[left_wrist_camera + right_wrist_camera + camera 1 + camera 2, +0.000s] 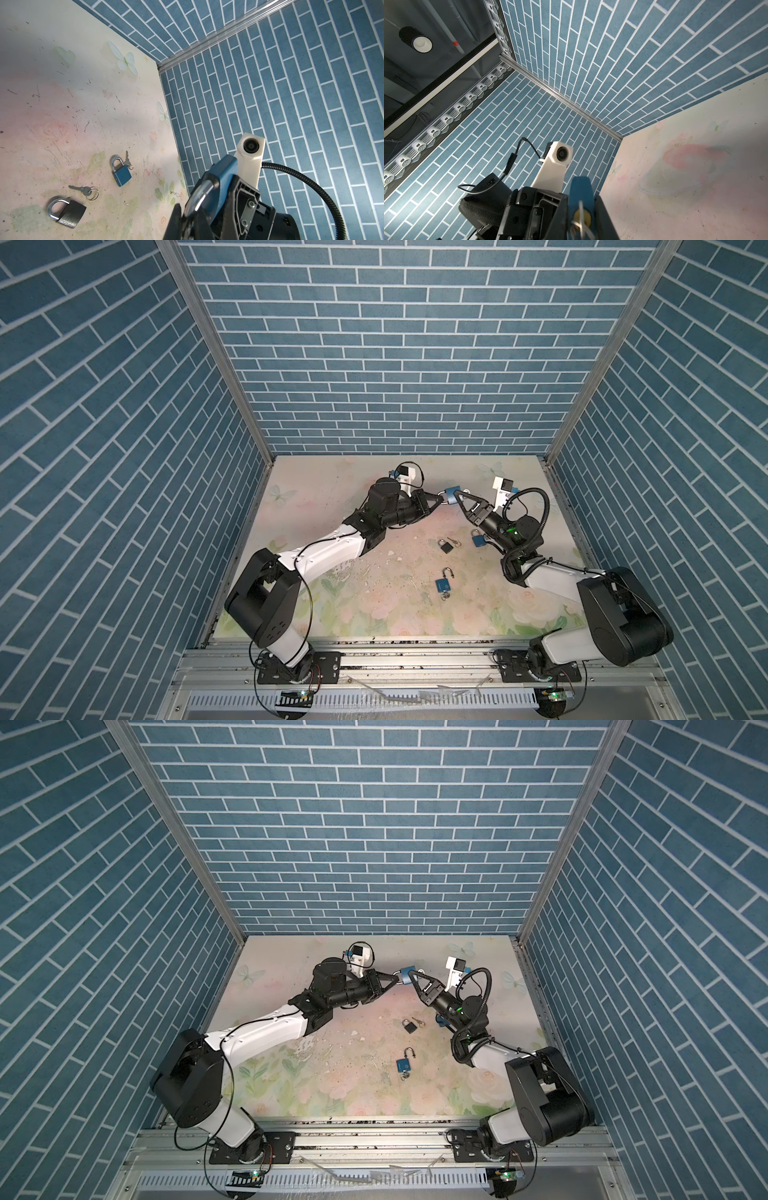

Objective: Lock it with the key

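Padlock (pixel 452 492) between pincers: left pincer (pixel 440 498) clenched on shackle (pixel 199 193), right pincer (pixel 458 496) grasping body (pixel 226 172); key (pixel 580 207) seated. Next likely: push shackle home, turn key.

You see your left hand (pixel 395 978) and right hand (pixel 414 976) meeting at the raised blue padlock (pixel 406 971), both clamped on it. On the table (pixel 291 1085) below lie a black padlock (pixel 410 1027) and an open-shackled blue padlock (pixel 403 1063).

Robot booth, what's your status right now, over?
Left gripper shut on shackle of raised blue padlock. Right gripper clamps its body, key inserted. Spare padlocks on table, clear of it.
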`<state>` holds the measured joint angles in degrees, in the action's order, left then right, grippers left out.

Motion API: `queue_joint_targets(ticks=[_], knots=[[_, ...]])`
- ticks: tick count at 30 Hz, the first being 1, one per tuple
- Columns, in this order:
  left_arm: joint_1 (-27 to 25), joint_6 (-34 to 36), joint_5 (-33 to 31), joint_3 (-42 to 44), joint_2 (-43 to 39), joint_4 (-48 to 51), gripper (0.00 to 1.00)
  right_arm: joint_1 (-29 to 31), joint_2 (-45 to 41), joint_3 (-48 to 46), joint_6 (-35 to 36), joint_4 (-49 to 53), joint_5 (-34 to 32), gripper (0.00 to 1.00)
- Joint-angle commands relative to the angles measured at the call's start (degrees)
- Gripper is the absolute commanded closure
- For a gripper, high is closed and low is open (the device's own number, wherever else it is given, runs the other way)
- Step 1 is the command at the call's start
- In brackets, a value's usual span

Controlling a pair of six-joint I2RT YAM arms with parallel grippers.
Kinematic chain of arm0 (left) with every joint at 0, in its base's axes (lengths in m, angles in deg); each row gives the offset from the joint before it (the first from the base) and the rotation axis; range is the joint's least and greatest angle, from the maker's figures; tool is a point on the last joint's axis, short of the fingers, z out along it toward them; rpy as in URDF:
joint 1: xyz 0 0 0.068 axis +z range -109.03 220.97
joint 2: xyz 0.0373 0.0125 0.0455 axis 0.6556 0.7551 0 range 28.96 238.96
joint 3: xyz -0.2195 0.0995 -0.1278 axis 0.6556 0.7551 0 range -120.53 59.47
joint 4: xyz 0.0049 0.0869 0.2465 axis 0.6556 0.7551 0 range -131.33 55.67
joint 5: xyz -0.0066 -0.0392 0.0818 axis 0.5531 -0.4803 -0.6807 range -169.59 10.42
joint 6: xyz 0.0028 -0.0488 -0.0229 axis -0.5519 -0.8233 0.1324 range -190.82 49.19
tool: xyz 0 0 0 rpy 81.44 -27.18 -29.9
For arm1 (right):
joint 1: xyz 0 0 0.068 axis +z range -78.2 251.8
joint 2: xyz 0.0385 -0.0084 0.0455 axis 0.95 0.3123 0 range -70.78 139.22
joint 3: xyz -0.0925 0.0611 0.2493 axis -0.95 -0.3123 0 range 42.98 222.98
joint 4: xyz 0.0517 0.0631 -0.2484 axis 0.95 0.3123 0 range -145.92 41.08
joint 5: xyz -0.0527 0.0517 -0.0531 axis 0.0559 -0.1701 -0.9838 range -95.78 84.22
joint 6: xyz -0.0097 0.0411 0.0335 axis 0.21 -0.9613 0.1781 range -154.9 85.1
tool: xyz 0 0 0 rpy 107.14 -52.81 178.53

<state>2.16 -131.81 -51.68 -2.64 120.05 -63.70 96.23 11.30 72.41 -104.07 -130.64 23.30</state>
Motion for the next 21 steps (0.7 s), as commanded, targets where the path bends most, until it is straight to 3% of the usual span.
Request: queue_joint_targets(ticks=[1, 4, 10, 17, 21], knots=[[-2.2, 4.3, 8.8, -1.1, -2.3, -5.6, 1.00, 7.7, -0.2, 0.4, -2.0, -1.0, 18.1, 1.00], [-1.1, 6.3, 10.2, -0.8, -4.1, -2.6, 1.00, 7.4, -0.3, 0.2, -1.6, -0.9, 17.2, 1.00], [1.1, 8.2, 13.2, -0.6, -6.0, 1.6, 1.00, 6.6, -0.3, 0.9, -1.5, -1.3, 16.0, 0.88], [2.5, 11.1, 15.1, -1.9, -6.9, 6.4, 1.00, 5.9, 0.0, 1.8, -1.8, -1.6, 15.4, 0.67], [3.8, 12.4, 16.1, -2.8, -7.3, 9.5, 1.00, 5.2, 0.0, 1.3, -2.0, -2.1, 14.7, 0.64]])
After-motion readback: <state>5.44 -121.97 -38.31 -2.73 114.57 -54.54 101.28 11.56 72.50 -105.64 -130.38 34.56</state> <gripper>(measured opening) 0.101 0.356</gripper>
